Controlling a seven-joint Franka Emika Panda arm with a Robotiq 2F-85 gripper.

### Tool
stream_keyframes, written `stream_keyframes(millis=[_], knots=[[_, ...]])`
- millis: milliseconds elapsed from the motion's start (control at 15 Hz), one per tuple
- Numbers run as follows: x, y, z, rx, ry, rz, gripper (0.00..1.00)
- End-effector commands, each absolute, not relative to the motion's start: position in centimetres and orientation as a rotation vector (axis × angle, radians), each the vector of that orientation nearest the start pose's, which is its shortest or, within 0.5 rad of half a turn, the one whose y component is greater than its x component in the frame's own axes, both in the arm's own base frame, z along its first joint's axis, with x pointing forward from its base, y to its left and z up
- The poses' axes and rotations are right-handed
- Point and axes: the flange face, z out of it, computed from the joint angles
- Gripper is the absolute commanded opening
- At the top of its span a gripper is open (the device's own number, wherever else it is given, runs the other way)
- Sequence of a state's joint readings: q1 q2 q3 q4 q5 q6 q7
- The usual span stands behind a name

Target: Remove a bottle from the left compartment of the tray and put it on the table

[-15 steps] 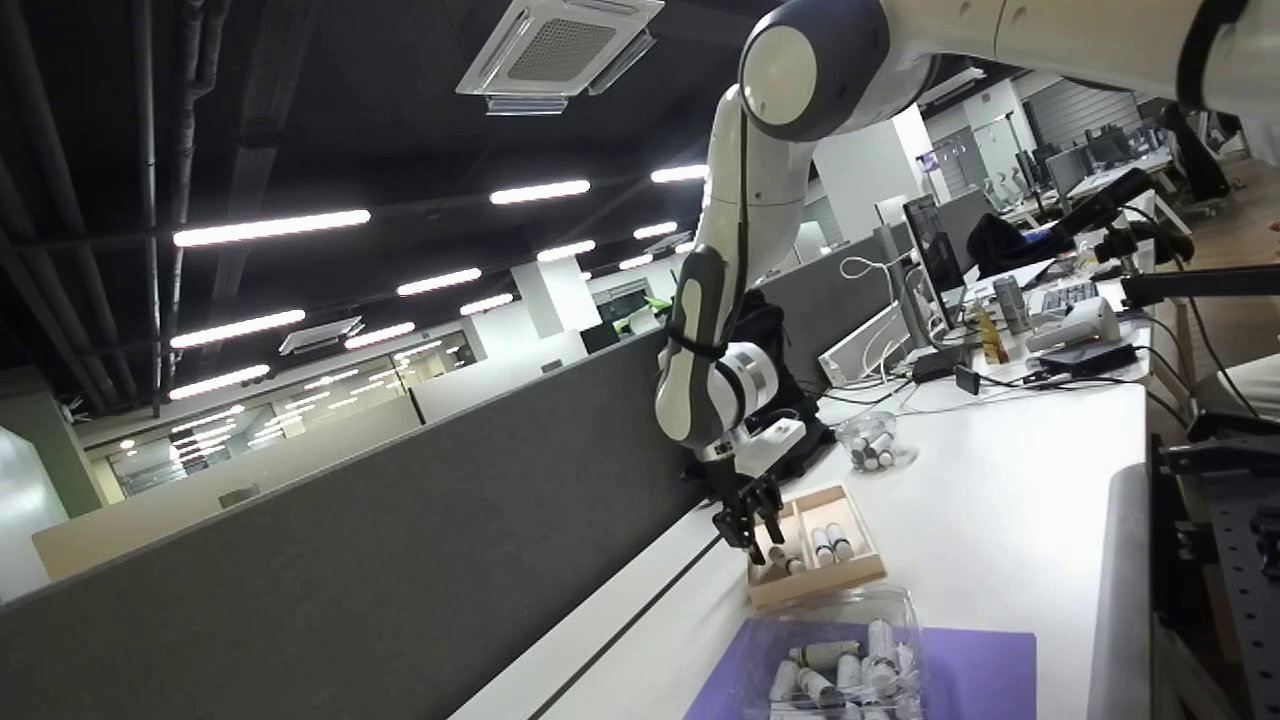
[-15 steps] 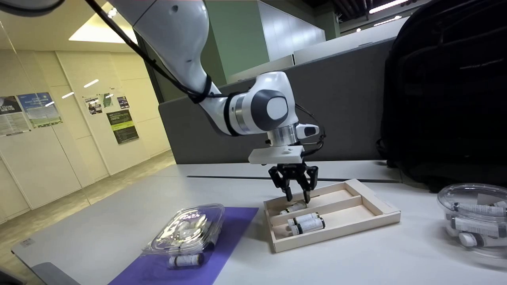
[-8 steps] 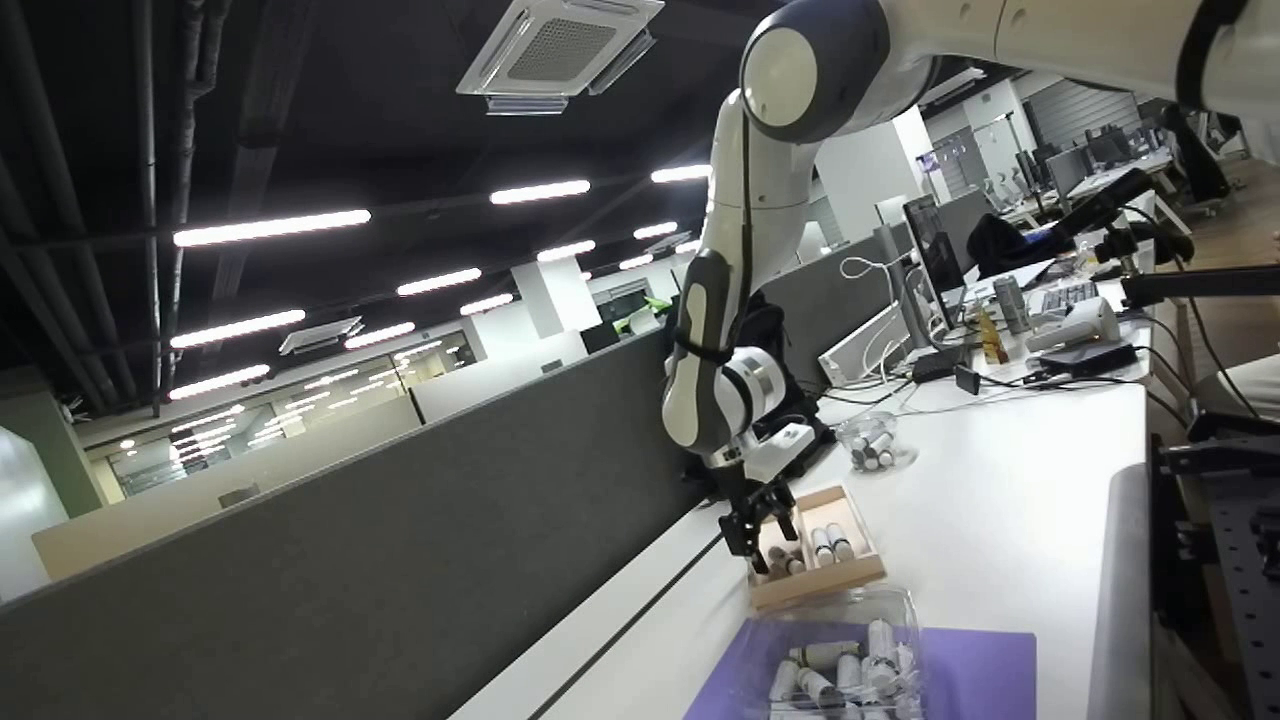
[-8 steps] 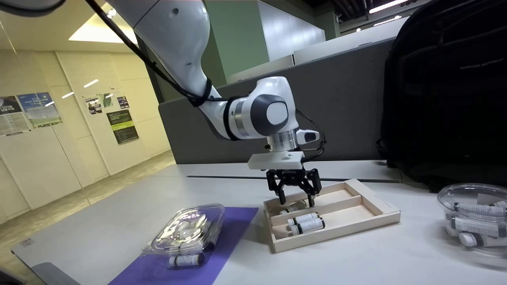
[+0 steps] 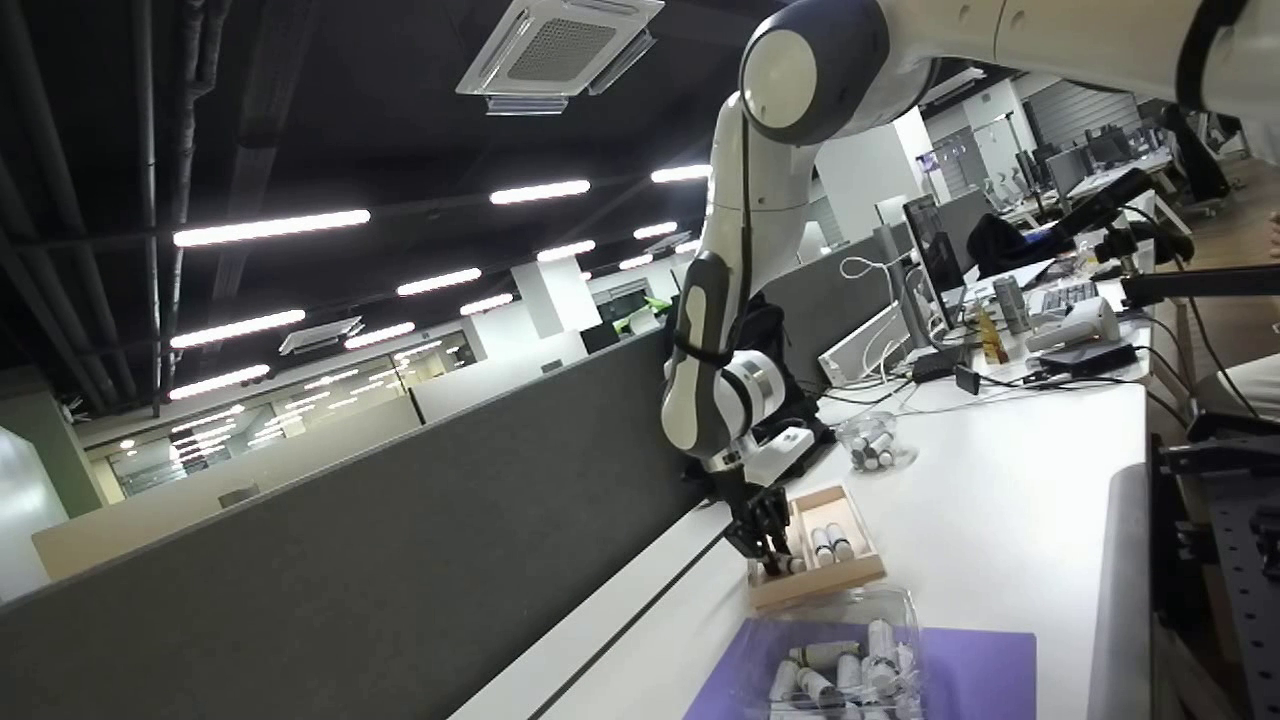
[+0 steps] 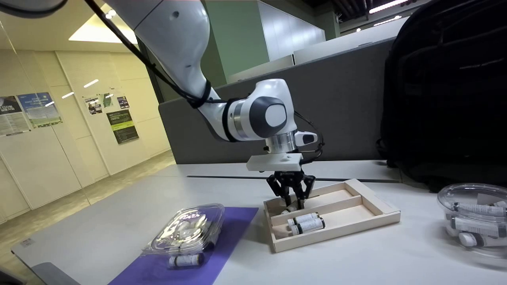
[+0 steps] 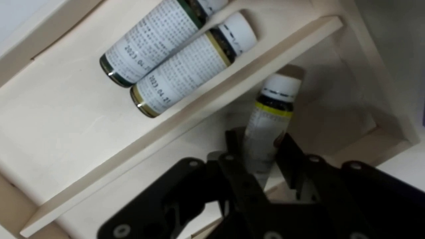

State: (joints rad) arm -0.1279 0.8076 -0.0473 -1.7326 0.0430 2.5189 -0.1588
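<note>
The fingers (image 7: 290, 156) were clamped on the sides of the yellow-banded bottle (image 7: 267, 127), which was located in one compartment (image 7: 129, 182) of the tray (image 6: 336, 232) (two further bottles (image 7: 182, 71) lay side by side in the other, beyond the divider (image 7: 182, 121)). The tray was seated on the desk (image 6: 356, 261), near the purple mat (image 6: 225, 237)

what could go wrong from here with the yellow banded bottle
The fingers look closed on the round yellow-banded bottle, but its white cap sticks out past them, so it might twist or slip on lifting. It lies askew near the wooden divider, so the cap could knock that. Laid sideways in the tray, it might roll.
</note>
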Motion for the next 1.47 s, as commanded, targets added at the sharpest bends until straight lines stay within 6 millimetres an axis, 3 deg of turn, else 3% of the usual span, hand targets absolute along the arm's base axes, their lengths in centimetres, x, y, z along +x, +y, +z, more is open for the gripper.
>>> stream_keyframes(millis=[0,333,667,933,1333,1400], knots=[[64.6,-10.9,13.0,-3.133,0.052,0.010,0.06],[65.6,-7.7,16.1,-3.109,-0.011,-0.024,0.07],[66.1,-2.1,18.4,-3.077,-0.140,-0.002,0.07],[64.7,0.4,17.8,-3.055,-0.286,0.059,0.07],[62.4,1.4,14.8,-3.065,-0.422,0.054,0.07],[62.0,1.4,14.4,-3.067,-0.436,0.055,0.45]])
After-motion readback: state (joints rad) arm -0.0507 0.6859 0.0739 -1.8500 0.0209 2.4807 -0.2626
